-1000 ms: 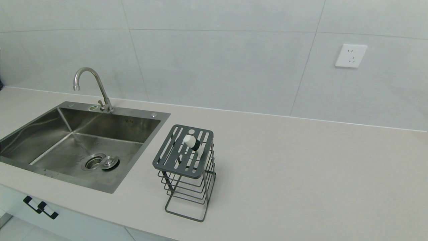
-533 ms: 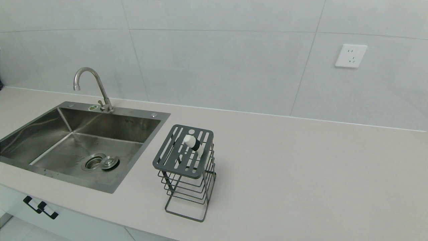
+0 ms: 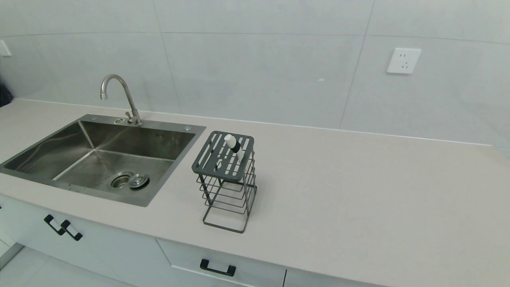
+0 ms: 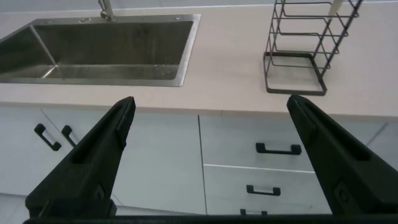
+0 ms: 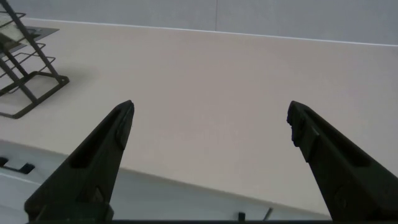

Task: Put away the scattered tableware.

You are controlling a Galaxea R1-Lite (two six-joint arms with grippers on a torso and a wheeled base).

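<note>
A dark grey wire rack (image 3: 226, 181) stands on the counter just right of the sink. A white utensil handle with a black band (image 3: 233, 145) sticks up through a slot in its top plate. My left gripper (image 4: 208, 115) is open, held in front of the cabinet drawers below the counter edge, with the rack (image 4: 305, 43) beyond it. My right gripper (image 5: 208, 118) is open too, low at the counter's front edge, and the rack's foot (image 5: 28, 84) lies off to one side. Nothing is between either pair of fingers.
A steel sink (image 3: 59, 137) with a curved tap (image 3: 119, 95) and a loose drain plug (image 3: 138, 181) takes up the counter's left. The beige counter (image 3: 358, 179) stretches right of the rack. A wall socket (image 3: 403, 60) sits high right. Drawers with black handles (image 3: 217, 268) run below.
The whole head view has shifted: the camera has pulled back, so the rack and sink look smaller and the cabinet fronts now show. The things themselves have not moved.
</note>
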